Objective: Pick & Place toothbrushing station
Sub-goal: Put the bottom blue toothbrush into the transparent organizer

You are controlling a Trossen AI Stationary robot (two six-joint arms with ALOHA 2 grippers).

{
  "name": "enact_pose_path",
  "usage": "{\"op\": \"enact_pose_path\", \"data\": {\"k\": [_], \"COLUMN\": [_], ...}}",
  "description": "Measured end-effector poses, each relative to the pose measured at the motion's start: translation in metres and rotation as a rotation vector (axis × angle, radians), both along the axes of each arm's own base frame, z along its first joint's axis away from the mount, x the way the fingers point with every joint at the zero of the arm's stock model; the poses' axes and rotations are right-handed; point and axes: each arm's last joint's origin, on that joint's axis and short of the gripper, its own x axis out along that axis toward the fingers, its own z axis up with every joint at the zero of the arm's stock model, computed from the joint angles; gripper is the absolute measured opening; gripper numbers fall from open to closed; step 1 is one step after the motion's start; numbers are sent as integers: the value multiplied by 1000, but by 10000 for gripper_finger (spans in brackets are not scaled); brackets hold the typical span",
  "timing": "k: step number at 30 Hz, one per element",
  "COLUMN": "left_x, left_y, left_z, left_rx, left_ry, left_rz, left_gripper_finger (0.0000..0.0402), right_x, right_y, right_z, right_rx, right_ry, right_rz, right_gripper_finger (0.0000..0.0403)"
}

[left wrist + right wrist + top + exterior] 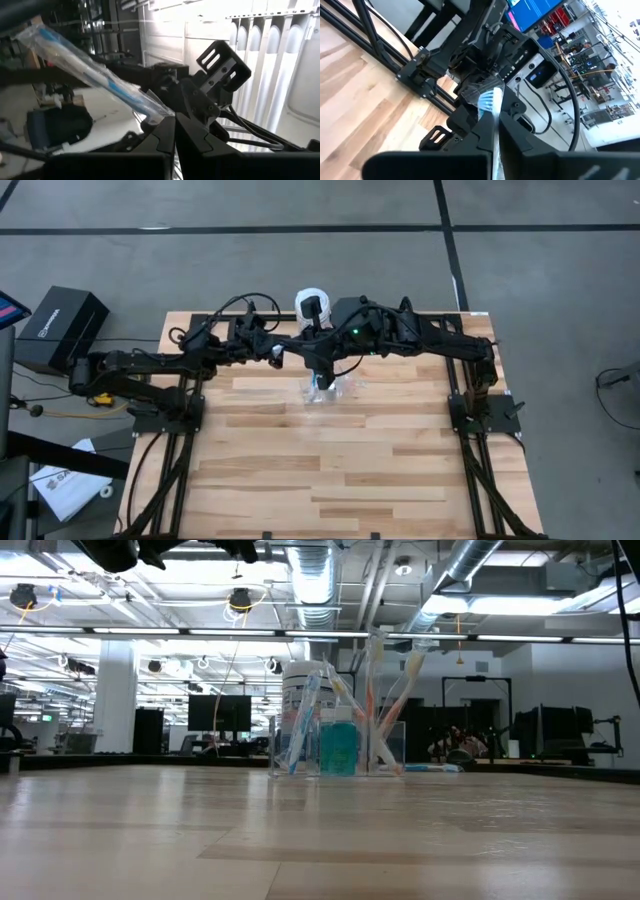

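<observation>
Near edge of the tabletop: bare wood across the whole front half, nothing standing there in the high or low view. Plenty of open room to set things down or sweep an arm through

Mid-table, toward the far edge: the see-through holder stands upright, roughly centred between the side edges. In the low view we count several toothbrushes already leaning inside it, a teal cup or bottle among them, and one more brush lying flat on the wood just beside its right side. The white jar sits behind it, near the far edge. We judge the station partly stocked, not finished

Above the holder both arms meet. The left gripper has its fingers pressed together on a wrapped blue-and-white toothbrush, pinched at its lower end, the rest sticking out clear of the fingers. The right gripper likewise pinches the same toothbrush, bristle head showing just past the fingertips. This brush is held aloft, not yet in the holder

What is left, as we read it: place this one, then the one lying flat. The tiny cylinders we cannot make out

Room: tight only over the holder, where the two wrists crowd each other. Arm bases flank the side edges; the far edge is close behind the jar
</observation>
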Motion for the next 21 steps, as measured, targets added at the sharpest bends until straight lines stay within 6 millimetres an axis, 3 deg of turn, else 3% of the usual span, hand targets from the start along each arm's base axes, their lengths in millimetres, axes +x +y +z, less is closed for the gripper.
{"op": "enact_pose_path", "data": {"k": [5,16,21], "left_x": [-2,1,-2], "left_y": [6,13,29], "left_z": [0,-8,-14], "left_rx": [60,247,332], "left_ry": [-2,100,165], "left_rz": [63,171,235], "left_gripper_finger": [30,187,219], "right_x": [0,0,-5], "right_y": [0,1,-1], "right_z": [0,-1,3], "right_rx": [-2,3,45], "right_ry": [3,9,-6], "right_rz": [-7,9,-9], "right_gripper_finger": [2,1,1]}}
